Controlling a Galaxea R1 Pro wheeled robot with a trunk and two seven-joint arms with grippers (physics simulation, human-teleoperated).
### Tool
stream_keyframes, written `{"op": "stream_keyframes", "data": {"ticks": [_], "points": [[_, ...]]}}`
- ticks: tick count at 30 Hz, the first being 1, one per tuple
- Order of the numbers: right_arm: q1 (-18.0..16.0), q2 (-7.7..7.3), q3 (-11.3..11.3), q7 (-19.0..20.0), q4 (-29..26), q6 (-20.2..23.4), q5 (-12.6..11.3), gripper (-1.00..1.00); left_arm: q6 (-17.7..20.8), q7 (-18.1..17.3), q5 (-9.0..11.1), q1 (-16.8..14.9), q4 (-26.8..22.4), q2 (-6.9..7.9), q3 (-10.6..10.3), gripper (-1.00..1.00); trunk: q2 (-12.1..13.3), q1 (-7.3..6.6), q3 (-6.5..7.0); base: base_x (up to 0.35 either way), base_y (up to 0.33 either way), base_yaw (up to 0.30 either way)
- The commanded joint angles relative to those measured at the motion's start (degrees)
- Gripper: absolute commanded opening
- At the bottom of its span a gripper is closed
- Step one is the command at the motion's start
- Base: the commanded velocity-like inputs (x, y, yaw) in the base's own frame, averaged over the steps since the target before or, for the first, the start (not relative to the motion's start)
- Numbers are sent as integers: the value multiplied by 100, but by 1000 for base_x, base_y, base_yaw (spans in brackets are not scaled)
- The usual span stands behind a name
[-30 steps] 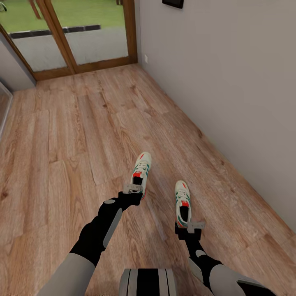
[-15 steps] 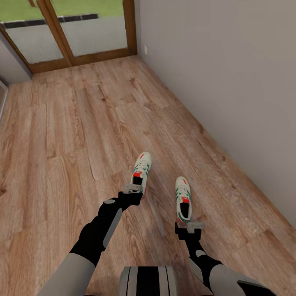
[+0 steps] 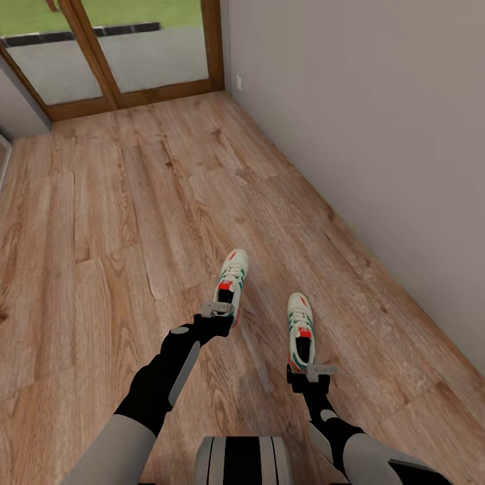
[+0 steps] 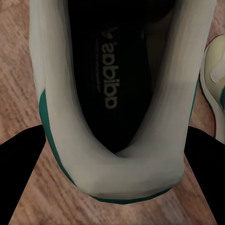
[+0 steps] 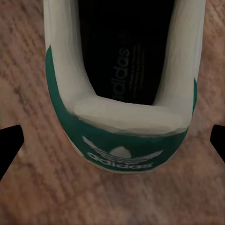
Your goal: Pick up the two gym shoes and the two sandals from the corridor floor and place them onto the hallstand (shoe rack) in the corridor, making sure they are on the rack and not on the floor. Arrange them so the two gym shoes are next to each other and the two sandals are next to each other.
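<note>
- Where the light brown wood-grain corridor floor runs beside a plain grey wall toward a wood-framed glass door at 12 o'clock, we see two gym shoes, toes pointing away from the robot.
- Both shoes are cream-white low sneakers with green stripes, red-orange accents and white laces, rounded at heel and toe.
- We find the left gym shoe just below centre at 6 o'clock, with the left tool at its heel; in the left wrist view its dark fingers sit against both sides of the heel, clamped on it.
- We find the right gym shoe toward 4 o'clock, with the right tool at its heel; in the right wrist view the fingertips stand wide apart, clear of the heel, so we read it as spread and gripping nothing.
- We read "adidas" on the black insoles in both wrist views, and again under a trefoil logo on the right shoe's green heel tab.
</note>
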Motion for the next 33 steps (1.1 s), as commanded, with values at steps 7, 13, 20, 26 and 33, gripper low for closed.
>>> {"op": "stream_keyframes", "data": {"ticks": [7, 13, 20, 26, 33], "points": [[-3, 2, -37, -32, 5, -10, 60, 100, 31, 12, 60, -1, -5, 0, 1, -100, -1, -1, -3, 48, 0, 0], [-3, 2, -37, -32, 5, -9, 63, 100, 31, 12, 61, -2, -5, 0, 1, -100, -1, -1, -3, 56, 0, 0], [-3, 2, -37, -32, 5, -12, 65, 100, 31, 12, 61, -2, -5, 0, 1, -100, -1, -1, -3, 43, 0, 0], [-3, 2, -37, -32, 5, -12, 60, -100, 31, 12, 62, -2, -5, 0, 1, -100, -1, -1, -3, 1, 0, 0], [-3, 2, -37, -32, 5, -12, 60, -100, 31, 12, 59, 0, -5, 0, 1, -100, -1, -1, -3, 0, 0, 0]]}}
